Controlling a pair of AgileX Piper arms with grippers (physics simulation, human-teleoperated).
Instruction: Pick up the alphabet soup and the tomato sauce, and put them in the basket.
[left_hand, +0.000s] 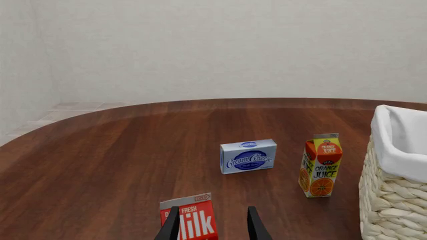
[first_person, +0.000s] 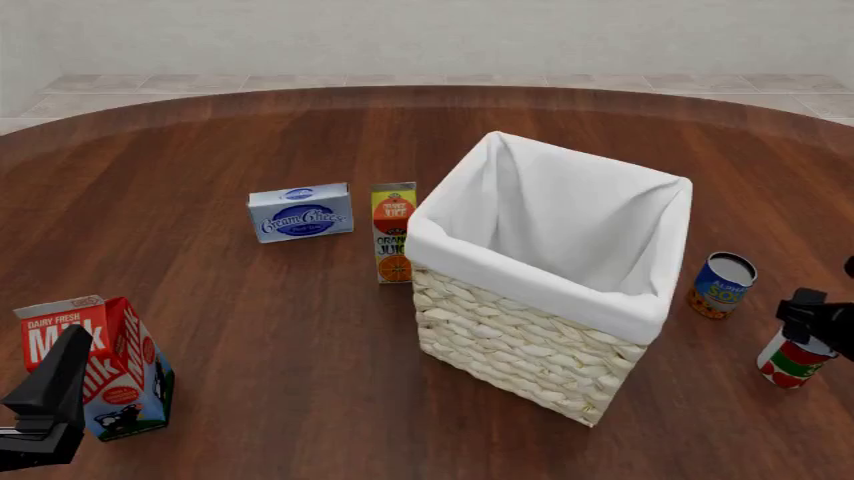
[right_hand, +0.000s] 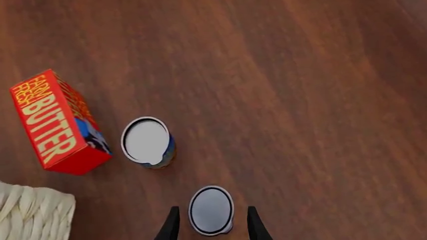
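A: What writing can be read on the table (first_person: 267, 330)?

B: The carton nearest the left gripper (left_hand: 213, 225) says "Dairy Fresh Milk" in white on red; that milk carton (first_person: 94, 365) stands upright at the near left. Farther out, the blue box (first_person: 300, 212) reads "Cream Cheese", and the orange juice carton (first_person: 394, 232) beside the basket (first_person: 534, 350) reads "Orange Juice". From the right wrist, a red box (right_hand: 57, 122) reads "Farm Fresh Butter" in yellow.

A: And the cans?

B: The alphabet soup (first_person: 722, 285) stands upright just right of the basket, apart from it (its label text is too small to read). The tomato sauce (first_person: 794, 362) stands nearer the camera, at the right edge, also upright on the table.

A: The grippers?

B: The right gripper (right_hand: 212, 225) is spread wide, one finger on either side of the tomato sauce's grey top, with a gap showing on each side. The left gripper's fingers are also apart, holding nothing, with the milk carton in front of them.
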